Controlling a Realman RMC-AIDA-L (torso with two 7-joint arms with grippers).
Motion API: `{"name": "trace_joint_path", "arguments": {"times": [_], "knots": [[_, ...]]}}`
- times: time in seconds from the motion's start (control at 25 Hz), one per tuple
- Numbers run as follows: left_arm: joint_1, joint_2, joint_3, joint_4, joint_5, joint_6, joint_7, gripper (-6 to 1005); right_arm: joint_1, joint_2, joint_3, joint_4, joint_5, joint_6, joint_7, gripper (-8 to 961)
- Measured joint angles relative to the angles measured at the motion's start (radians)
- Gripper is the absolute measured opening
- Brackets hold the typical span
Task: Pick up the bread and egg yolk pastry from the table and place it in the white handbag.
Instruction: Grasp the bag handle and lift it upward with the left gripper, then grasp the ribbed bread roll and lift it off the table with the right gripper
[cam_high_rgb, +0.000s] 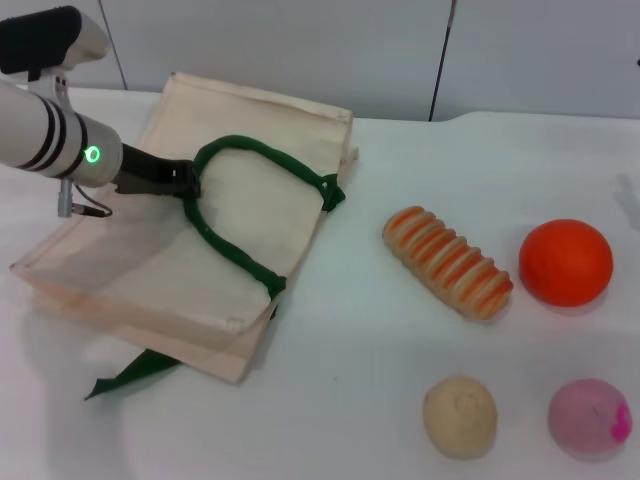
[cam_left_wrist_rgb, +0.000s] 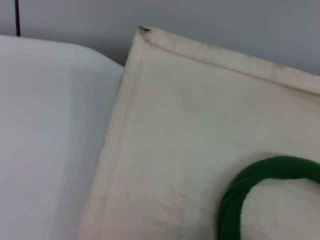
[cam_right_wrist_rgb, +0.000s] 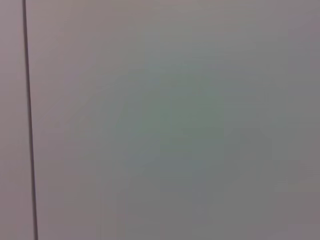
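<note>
The white handbag (cam_high_rgb: 262, 215) lies on the table at the left, and its upper layer lies flat. My left gripper (cam_high_rgb: 182, 184) is shut on one green strap handle (cam_high_rgb: 250, 150). The left wrist view shows the bag's fabric (cam_left_wrist_rgb: 190, 130) and a bend of the green handle (cam_left_wrist_rgb: 260, 175). The striped bread (cam_high_rgb: 447, 262) lies right of the bag. The pale egg yolk pastry (cam_high_rgb: 459, 416) sits at the front right. My right gripper is out of view.
An orange ball (cam_high_rgb: 565, 262) sits right of the bread. A pink ball (cam_high_rgb: 589, 417) sits right of the pastry. The second green handle (cam_high_rgb: 135, 372) trails out from under the bag's front. A grey wall runs along the table's far edge.
</note>
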Motion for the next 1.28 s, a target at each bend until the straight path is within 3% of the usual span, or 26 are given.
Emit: {"name": "trace_joint_path", "arguments": {"times": [0.16,0.28,0.48,0.76,0.92,1.28], "knots": [[0.013,-0.018,-0.014,0.018,-0.059,0.027,0.074,123,-0.009,-0.001,-0.001,0.000,-0.002,0.000,0.000,891],[0.055,-0.030,-0.014,0.050,-0.231,0.013,0.206,123,-0.018,-0.002,-0.001,0.000,-0.024,0.000,0.003,891],[0.160,-0.036,-0.014,0.154,-0.528,-0.164,0.402,124,-0.028,-0.005,-0.001,-0.005,-0.100,0.036,0.057,892],[0.261,-0.004,-0.015,0.190,-0.841,-0.425,0.589,124,-0.052,-0.012,-0.001,-0.146,-0.459,0.121,0.288,892],[0.283,0.003,-0.015,0.187,-0.907,-0.486,0.641,120,-0.054,-0.012,-0.002,-0.327,-0.774,0.130,0.550,891],[0.316,0.002,-0.015,0.185,-1.057,-0.627,0.766,120,-0.029,-0.012,-0.002,-0.550,-1.175,0.281,0.851,891]]}}
